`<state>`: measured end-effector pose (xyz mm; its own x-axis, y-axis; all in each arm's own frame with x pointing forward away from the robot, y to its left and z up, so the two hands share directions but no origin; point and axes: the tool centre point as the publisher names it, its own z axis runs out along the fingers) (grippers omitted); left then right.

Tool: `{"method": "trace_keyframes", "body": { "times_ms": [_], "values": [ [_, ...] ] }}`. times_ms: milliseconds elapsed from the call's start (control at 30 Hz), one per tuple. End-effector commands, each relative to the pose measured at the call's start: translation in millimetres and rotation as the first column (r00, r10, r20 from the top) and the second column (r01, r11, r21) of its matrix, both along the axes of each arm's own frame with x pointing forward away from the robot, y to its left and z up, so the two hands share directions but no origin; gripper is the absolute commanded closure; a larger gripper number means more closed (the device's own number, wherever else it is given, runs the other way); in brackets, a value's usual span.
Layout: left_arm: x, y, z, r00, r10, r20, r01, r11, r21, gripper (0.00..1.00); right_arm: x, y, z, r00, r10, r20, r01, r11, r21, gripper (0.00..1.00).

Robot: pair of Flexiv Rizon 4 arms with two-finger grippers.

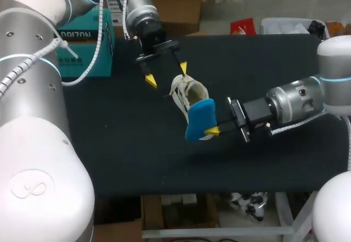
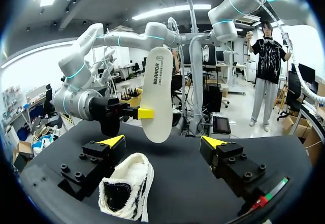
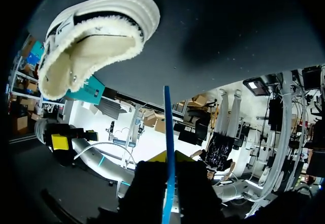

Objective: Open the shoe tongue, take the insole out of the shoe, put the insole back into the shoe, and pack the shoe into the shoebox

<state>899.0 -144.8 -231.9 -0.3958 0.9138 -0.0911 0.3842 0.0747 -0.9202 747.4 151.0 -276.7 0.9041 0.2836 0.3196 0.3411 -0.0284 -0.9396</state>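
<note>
1. Right gripper [image 1: 213, 131] pinches the insole [image 1: 198, 118], long axis upright, just beside the shoe [image 1: 186, 91] on the table [image 1: 120, 143]; the shoe's opening faces it.
2. Left gripper [image 1: 166, 73] hangs spread beyond the shoe.

The shoe [image 1: 189, 91] lies in the middle of the table [image 1: 120, 143], and the box [image 1: 88, 47] sits well apart at the far left. The insole [image 1: 198, 120] is up off the table on the near side of the shoe, pinched in the right gripper [image 1: 213, 131], which comes in from the right. The left gripper [image 1: 166, 73] hangs just beyond the shoe's far side, fingers spread
</note>
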Motion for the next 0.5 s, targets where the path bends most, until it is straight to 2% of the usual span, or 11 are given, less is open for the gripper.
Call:
{"method": "trace_keyframes", "body": {
  "times_ms": [33,200,267,333,367,433,467,500],
  "values": [
    [-26.4,7,-9.2,0.954,0.298,0.011,-0.294,0.945,-0.145,0.00,-8.5,0,4,0.999,-0.045,0.018,0.045,0.999,-0.004,1.00],
    [-48.2,8,-9.0,0.903,0.427,0.037,-0.413,0.890,-0.196,0.00,-4.5,-1,6,0.996,-0.080,0.047,0.079,0.997,0.020,1.00],
    [-53.2,7,-9.4,0.889,0.457,0.018,-0.443,0.870,-0.215,0.00,-2.2,-1,8,0.994,-0.091,0.057,0.089,0.996,0.028,1.00],
    [-55.2,7,-10.3,0.849,0.528,0.020,-0.511,0.830,-0.224,0.00,-0.4,-2,9,0.992,-0.108,0.068,0.106,0.994,0.039,1.00],
    [-56.2,7,-11.2,0.847,0.531,0.009,-0.515,0.825,-0.234,0.00,0.4,-2,10,0.991,-0.115,0.071,0.112,0.993,0.041,1.00],
    [-58.8,8,-13.0,0.811,0.585,0.012,-0.564,0.788,-0.246,0.00,3.1,-2,10,0.989,-0.131,0.075,0.128,0.991,0.043,1.00],
    [-61.8,8,-13.4,0.807,0.590,0.009,-0.568,0.781,-0.260,0.00,3.6,-2,10,0.988,-0.129,0.080,0.126,0.991,0.047,1.00],
    [-64.6,8,-12.7,0.781,0.624,0.018,-0.598,0.756,-0.268,0.00,4.5,-1,11,0.988,-0.129,0.082,0.125,0.991,0.048,1.00]
  ]
}}
